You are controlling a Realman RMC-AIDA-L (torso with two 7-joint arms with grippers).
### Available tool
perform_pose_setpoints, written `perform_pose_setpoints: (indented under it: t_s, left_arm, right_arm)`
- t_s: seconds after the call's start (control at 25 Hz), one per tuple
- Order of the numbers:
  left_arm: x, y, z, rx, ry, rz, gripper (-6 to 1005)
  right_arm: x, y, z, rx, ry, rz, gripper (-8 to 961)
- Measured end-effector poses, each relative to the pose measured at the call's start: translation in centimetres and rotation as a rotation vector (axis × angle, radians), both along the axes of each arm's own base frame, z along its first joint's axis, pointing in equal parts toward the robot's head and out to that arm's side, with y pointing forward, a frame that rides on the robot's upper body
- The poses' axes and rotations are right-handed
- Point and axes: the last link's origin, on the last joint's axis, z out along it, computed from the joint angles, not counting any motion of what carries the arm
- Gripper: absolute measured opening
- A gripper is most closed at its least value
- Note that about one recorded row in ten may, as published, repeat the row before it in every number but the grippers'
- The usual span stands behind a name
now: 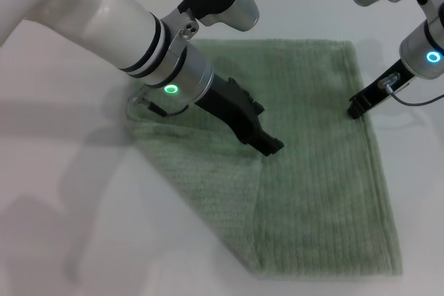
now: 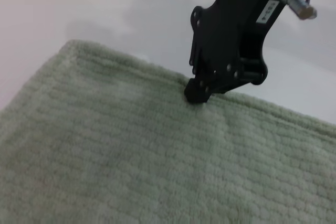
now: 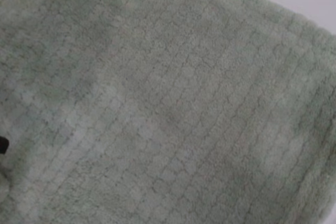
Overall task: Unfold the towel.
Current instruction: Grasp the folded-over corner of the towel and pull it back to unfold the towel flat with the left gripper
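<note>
The pale green towel (image 1: 319,192) lies on the white table, with its left part folded over along a slanted edge. The folded flap's edge runs down the middle. My left gripper (image 1: 269,145) reaches down onto the towel at the top of that flap edge. My right gripper (image 1: 356,109) stands at the towel's right hem. In the left wrist view the right gripper (image 2: 198,92) looks shut, its tip touching the hem of the towel (image 2: 131,156). The right wrist view is filled by ribbed towel (image 3: 173,98).
The white table (image 1: 76,206) shows to the left, in front of and behind the towel. A thin cable (image 1: 149,107) hangs by my left wrist, just above the towel's left corner.
</note>
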Motion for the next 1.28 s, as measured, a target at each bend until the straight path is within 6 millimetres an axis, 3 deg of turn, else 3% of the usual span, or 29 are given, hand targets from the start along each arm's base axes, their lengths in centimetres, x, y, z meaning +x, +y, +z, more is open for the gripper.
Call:
perform_pose_setpoints:
  t_s: [1.28]
  left_arm:
    - [-1.1, -0.1, -1.6, -0.005, 0.068, -0.019, 808]
  right_arm:
    - [-0.1, 0.0, -0.1, -0.004, 0.001, 0.007, 3]
